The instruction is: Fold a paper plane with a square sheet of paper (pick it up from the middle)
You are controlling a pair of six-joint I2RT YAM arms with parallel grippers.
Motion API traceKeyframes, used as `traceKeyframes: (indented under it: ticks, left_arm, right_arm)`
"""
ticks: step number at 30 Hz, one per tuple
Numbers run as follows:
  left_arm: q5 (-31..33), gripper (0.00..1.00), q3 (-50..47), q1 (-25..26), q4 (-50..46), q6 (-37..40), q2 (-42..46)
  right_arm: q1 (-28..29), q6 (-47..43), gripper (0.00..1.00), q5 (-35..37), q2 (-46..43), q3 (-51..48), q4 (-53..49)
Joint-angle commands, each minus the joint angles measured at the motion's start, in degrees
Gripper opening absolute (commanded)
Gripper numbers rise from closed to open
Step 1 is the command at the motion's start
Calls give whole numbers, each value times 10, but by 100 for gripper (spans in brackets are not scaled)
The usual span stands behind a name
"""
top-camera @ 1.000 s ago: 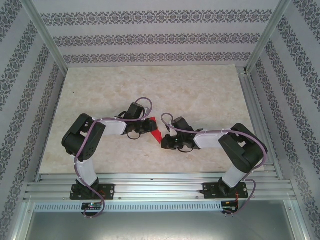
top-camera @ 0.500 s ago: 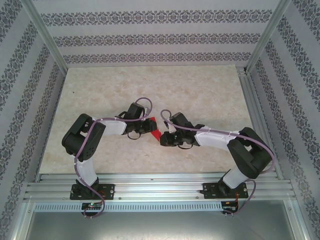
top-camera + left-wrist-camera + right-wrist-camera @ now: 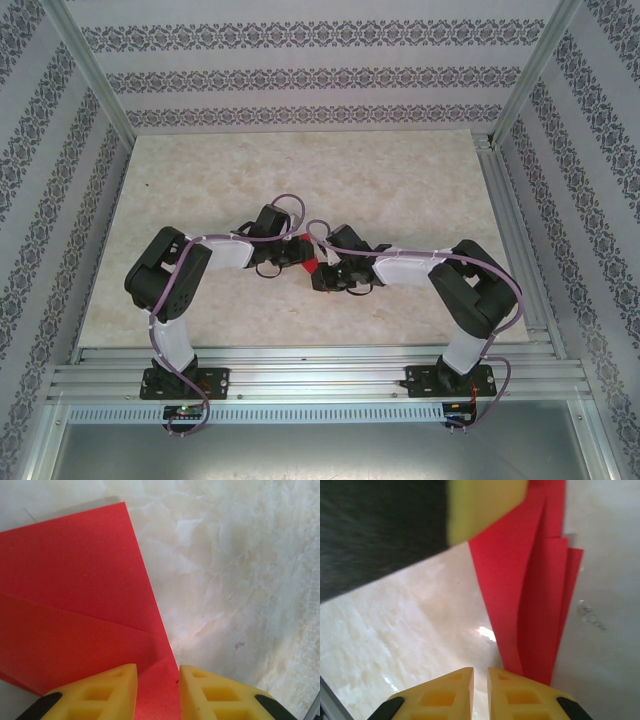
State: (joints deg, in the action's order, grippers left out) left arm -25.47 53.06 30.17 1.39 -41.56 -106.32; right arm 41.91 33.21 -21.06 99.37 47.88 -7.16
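The square sheet of paper [image 3: 311, 265] is bright red and folded into layered flaps. It lies on the marble table [image 3: 400, 180] between my two grippers. In the left wrist view the paper [image 3: 75, 605] shows a diagonal crease, and its narrow end runs under my left gripper [image 3: 158, 680]. That gripper's yellow jaws stand apart over the paper. In the right wrist view the paper [image 3: 535, 605] narrows toward my right gripper [image 3: 480, 680], whose jaws are a narrow slit apart over bare table. The right-hand finger [image 3: 530, 695] covers the paper's tip. My left gripper's finger [image 3: 485, 505] rests at the paper's far end.
Both grippers [image 3: 298, 256] [image 3: 322, 272] nearly meet at the table's middle. Aluminium rails run along the near edge [image 3: 320, 375] and the right side [image 3: 510, 230]. Patterned walls enclose the table on three sides.
My right arm has swung left toward the left gripper and now covers the near end of the paper from above. Its jaws have parted slightly. The left arm has not moved.
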Motion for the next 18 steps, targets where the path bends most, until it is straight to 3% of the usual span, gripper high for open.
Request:
traceKeyframes:
  ticks: [1, 18]
  left_arm:
    - [17, 30, 6, 3, -32, 15, -24]
    - [21, 30, 13, 3, -42, 21, -28]
  right_arm:
    - [-10, 8, 15, -1, 4, -26, 17]
    - [-47, 13, 14, -58, -30, -133, 49]
